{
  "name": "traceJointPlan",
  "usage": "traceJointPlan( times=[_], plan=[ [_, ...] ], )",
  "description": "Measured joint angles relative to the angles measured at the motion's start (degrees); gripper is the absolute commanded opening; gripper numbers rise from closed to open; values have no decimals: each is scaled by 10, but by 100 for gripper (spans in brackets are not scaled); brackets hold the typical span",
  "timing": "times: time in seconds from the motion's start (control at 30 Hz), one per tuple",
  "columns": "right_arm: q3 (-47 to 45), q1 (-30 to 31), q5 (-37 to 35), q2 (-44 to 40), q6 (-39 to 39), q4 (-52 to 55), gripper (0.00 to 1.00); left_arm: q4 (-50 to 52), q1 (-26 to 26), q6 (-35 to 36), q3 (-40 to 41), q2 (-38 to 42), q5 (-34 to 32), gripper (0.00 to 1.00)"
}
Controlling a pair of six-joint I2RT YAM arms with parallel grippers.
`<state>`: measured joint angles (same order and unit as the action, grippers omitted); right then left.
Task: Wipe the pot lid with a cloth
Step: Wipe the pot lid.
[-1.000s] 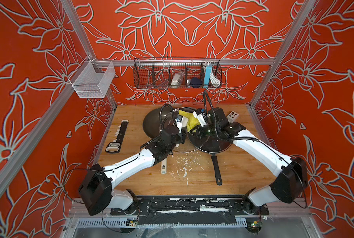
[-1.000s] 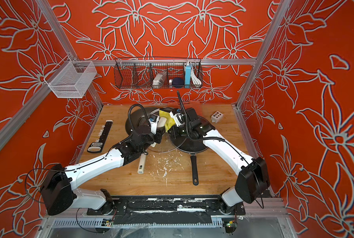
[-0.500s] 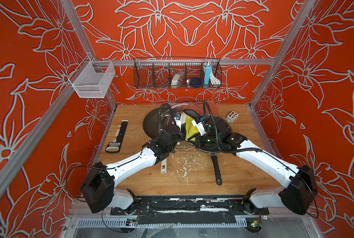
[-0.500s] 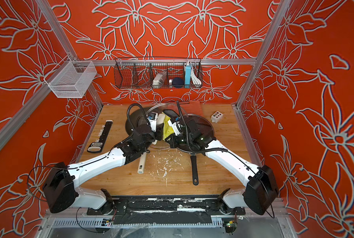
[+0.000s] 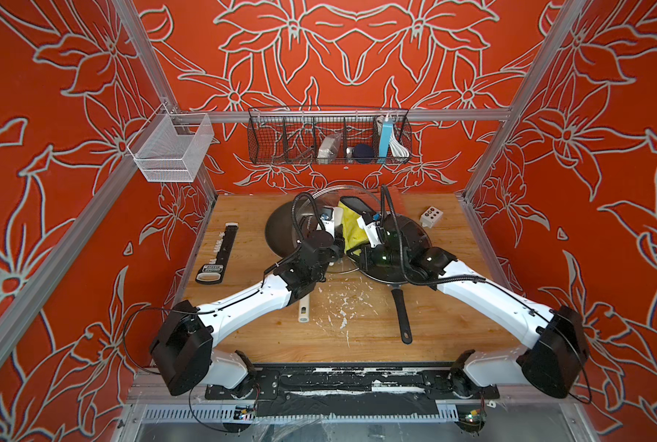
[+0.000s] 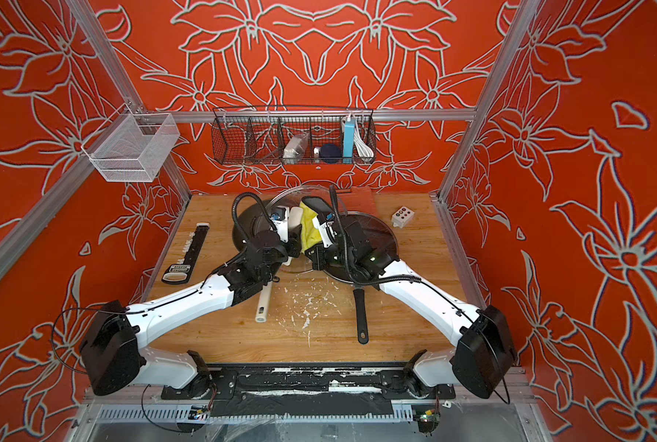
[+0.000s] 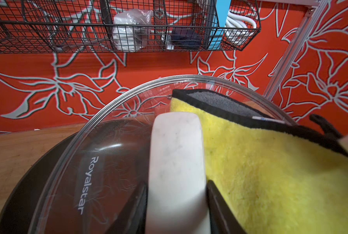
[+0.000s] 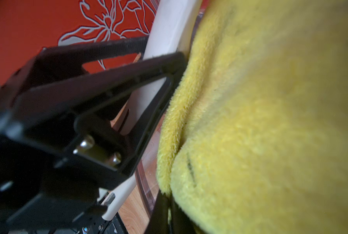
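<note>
Well, in both top views I have the pot lid (image 5: 309, 212) tipped up near the middle of the tabletop's (image 5: 365, 344) back edge. The left gripper (image 5: 330, 229) is clamped on its white handle (image 5: 336, 216), and the right gripper (image 5: 369, 229) pinches the cloth (image 5: 352, 233) against the glass.

Left wrist: the cloth (image 7: 270, 172) lies on the glass on one side of the handle (image 7: 177, 154); the side with the lettering (image 7: 88, 184) is bare.

Right wrist: yellow pile (image 8: 270, 121) fills the view, pressed beside the handle (image 8: 169, 20).

I judge the wipe partly done, with the bare half left

Pot lid (image 7: 100, 145) tipped more upright; cloth (image 5: 352, 229) dragged down its face.
</note>
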<state>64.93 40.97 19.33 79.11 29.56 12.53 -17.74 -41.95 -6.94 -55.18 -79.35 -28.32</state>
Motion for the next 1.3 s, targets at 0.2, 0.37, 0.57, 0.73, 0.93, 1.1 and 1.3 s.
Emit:
traceJointPlan(
  times=[0.2,0.37,0.57,0.73,0.93,1.1,1.3],
  plan=[
    [54,-1,-39,41,-4,-6,0,0,0,-6,0,0,-1,0],
    [125,-20,-55,85,-12,0,0,-1,-1,-12,0,6,-1,0],
    [203,-78,-50,141,-16,-3,0,0,-1,-23,0,12,-1,0],
    [266,-114,-36,192,-21,-1,0,6,-1,-24,0,12,-1,0],
    [284,-120,-21,207,-24,7,0,6,-1,-23,0,12,-4,0],
    [256,-115,-10,194,-24,0,0,5,-2,-23,0,4,-7,0],
    [157,-84,-10,134,-24,-9,0,9,-2,-24,-22,-30,-16,0]
  ],
)
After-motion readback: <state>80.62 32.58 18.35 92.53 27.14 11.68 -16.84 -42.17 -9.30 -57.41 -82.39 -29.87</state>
